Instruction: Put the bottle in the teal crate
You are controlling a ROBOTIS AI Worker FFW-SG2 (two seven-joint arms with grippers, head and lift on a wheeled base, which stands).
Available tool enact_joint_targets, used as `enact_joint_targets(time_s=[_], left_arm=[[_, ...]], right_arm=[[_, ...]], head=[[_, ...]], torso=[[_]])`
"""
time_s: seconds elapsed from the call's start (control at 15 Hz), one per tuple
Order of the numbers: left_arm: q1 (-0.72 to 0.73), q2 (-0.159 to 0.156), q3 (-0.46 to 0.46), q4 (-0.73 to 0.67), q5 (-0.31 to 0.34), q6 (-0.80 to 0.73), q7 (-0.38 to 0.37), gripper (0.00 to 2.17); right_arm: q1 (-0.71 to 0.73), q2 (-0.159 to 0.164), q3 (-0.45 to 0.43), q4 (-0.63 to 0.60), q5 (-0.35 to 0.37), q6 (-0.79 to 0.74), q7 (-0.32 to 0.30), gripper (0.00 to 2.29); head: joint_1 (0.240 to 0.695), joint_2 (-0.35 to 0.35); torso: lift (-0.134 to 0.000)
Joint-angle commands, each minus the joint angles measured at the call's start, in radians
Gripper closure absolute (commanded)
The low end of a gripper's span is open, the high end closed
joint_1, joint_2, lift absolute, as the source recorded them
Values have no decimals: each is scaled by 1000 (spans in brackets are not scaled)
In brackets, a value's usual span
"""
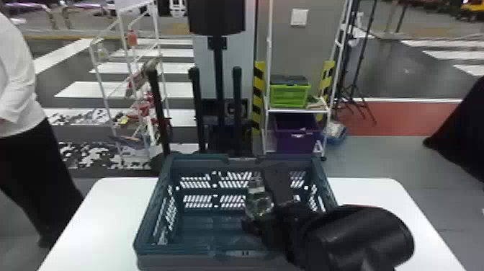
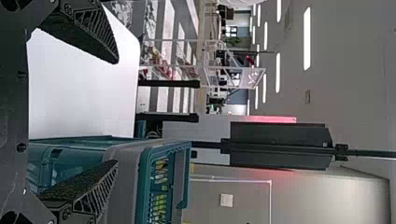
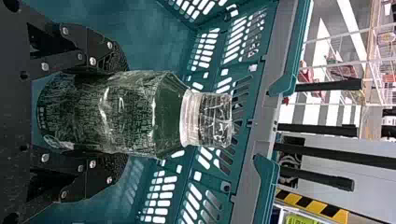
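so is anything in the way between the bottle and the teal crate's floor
Nothing visible: the right end effector is letting go of the bottle inside the teal crate. The spot directly beneath it is hidden.

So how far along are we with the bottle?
Done: the bottle is picked up and lowered between the right gripper's fingers. In hand: letting it go, inside the teal crate below its rim; exactly how deep, I can't tell. Left: probably open the fingers fully.
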Motion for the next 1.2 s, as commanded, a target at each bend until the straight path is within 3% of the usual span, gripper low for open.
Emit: enact_joint_targets(time_s=[0.0,0.07,0.13,0.6,0.8,1.13], left_arm=[[2,0,1,0,0,-6,0,124],[2,0,1,0,0,-9,0,124],[4,0,1,0,0,-9,-1,124],[4,0,1,-2,0,-13,-5,124],[8,-1,2,-2,0,-16,-5,124],[7,-1,2,-2,0,-19,-8,124]], right_arm=[[1,1,0,-1,-4,-1,1,680],[1,1,2,-1,-4,-1,0,63],[1,1,2,-3,-4,-1,0,-2],[13,1,-9,-27,-4,-26,1,43],[60,1,-11,-135,-2,-41,1,43],[284,-87,-41,-377,29,-250,1,43]], head=[[499,0],[499,0],[499,0],[499,0],[499,0],[499,0]], torso=[[0],[0],[0],[0],[0],[0]])
